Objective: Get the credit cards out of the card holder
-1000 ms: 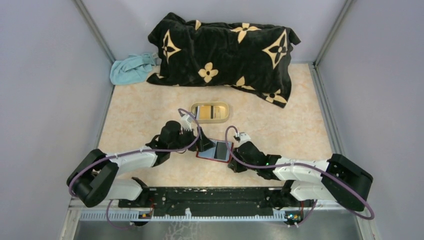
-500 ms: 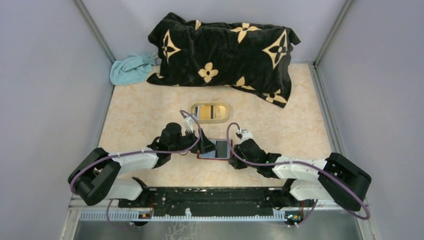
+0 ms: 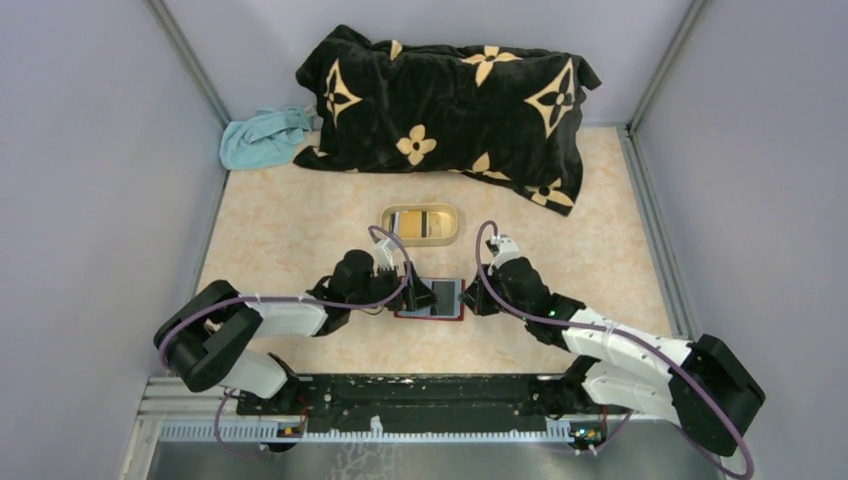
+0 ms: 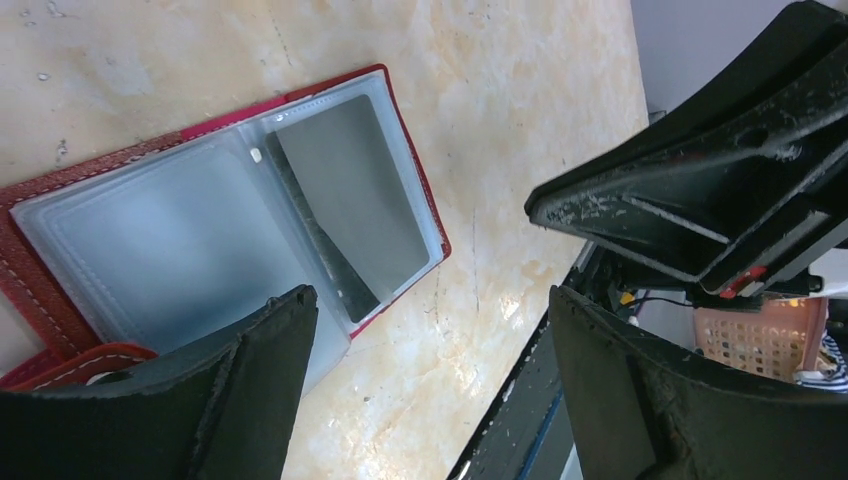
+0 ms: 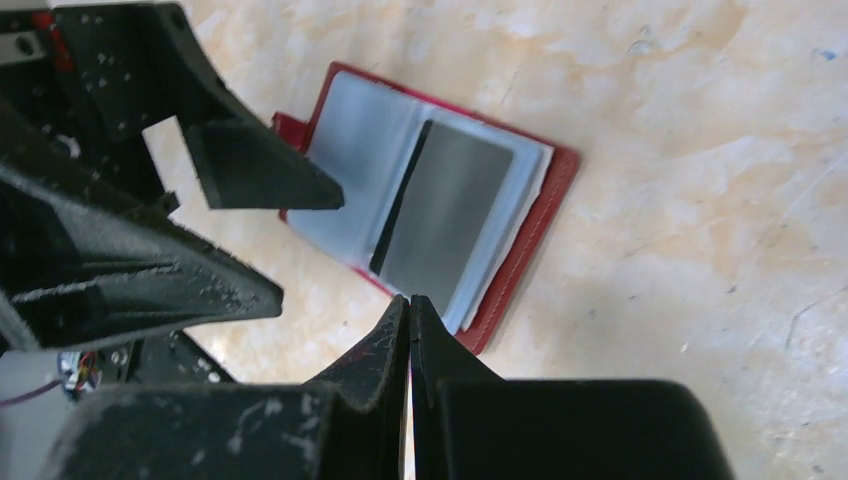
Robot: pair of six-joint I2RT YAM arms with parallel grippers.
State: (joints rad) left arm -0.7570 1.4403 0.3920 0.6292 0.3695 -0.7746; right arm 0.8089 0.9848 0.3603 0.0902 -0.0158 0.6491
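The red card holder (image 3: 432,314) lies open and flat on the table between my two grippers. Its pale clear sleeves face up, and a dark grey credit card (image 4: 352,196) sits inside one sleeve (image 5: 445,215). My left gripper (image 4: 432,335) is open just above it. One finger (image 4: 250,390) hangs over the holder's (image 4: 150,260) left page, the other over bare table. My right gripper (image 5: 410,300) is shut with nothing in it, its tips raised above the table at the holder's right edge. From above, my left gripper (image 3: 421,295) and right gripper (image 3: 473,300) flank the holder.
A beige oval tray (image 3: 420,238) with flat yellowish and dark cards in it stands just beyond the holder. A black flowered blanket (image 3: 450,100) and a light blue cloth (image 3: 262,138) lie at the back. The table's front rail (image 4: 560,400) is close to the arms' bases.
The right arm has swung from the holder's near right corner round to its right side, staying shut. The left gripper has edged right over the holder, which now lies squarer.
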